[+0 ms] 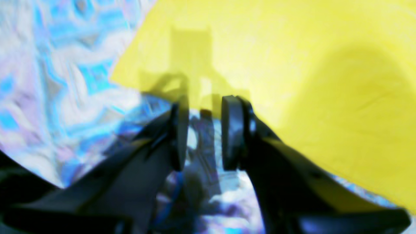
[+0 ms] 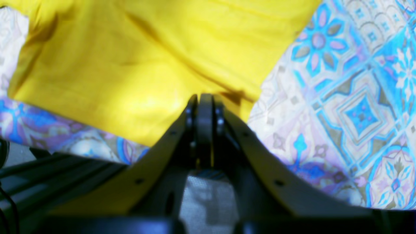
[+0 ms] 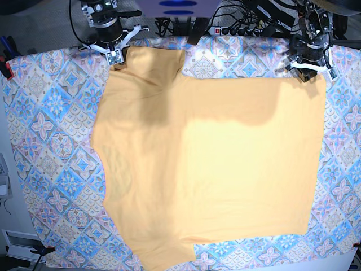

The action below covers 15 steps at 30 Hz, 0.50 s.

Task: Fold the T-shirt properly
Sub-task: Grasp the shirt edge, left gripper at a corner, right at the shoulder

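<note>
The yellow T-shirt (image 3: 225, 147) lies spread over the patterned tablecloth (image 3: 51, 147), one sleeve partly doubled near the right gripper. Above its edge, the left gripper (image 1: 205, 133) holds its jaws partly open with nothing between them; the right gripper (image 2: 205, 130) is closed over the cloth, though whether it grips any fabric cannot be told.

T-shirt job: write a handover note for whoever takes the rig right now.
Left gripper: open, nothing in it, at the shirt's edge near a corner.
Right gripper: shut, at the shirt's edge by a creased part; can't tell if it pinches cloth.
Shirt: spread wide on the tablecloth, rumpled near the right gripper.
Done: no finished fold to see.
Left: likely grip the edge, smooth the creases, fold.
</note>
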Motion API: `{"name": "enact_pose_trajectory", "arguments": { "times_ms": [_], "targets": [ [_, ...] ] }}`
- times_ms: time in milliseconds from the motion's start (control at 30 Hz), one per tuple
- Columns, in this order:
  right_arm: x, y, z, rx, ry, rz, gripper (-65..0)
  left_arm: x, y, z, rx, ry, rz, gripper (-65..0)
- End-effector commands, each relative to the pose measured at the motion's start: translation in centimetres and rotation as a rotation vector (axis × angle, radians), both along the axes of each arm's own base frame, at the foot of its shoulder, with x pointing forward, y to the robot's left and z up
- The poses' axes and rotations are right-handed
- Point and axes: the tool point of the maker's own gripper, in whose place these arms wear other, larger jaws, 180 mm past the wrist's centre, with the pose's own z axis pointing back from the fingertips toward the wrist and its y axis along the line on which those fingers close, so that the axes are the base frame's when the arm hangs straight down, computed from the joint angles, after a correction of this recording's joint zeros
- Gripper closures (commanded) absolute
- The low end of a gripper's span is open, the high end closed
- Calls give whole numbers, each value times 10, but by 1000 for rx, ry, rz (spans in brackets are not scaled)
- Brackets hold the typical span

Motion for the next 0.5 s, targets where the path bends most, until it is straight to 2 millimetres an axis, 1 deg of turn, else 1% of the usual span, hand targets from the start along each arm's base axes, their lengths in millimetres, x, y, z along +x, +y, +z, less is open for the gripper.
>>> {"name": "enact_pose_trajectory", "arguments": {
  "times_ms": [0,100,233,300,333,400,467],
  "targets": [
    [2,-1,5,-2,-22,2,0,-1,7,2,-4,-14,17,-193],
    [2,-1,5,-1,-22,3,0,-3,22,-2,-42,-26,78,-213],
    [1,1,5,1,-20,5,0,-12,33,-15,-113,-33,177,-229],
    [1,1,5,1,-20,5,0,-14,36,-16,-117,-34,190,-229],
    [1,1,5,1,-20,5,0,-13,37,-16,-117,-36,192,-229],
    [1,1,5,1,-20,5,0,-5,37,-14,-120,-53,192,-229],
    [1,1,5,1,-20,5,0,-4,37,-17,-125,-52,199,-229]
  ]
}}
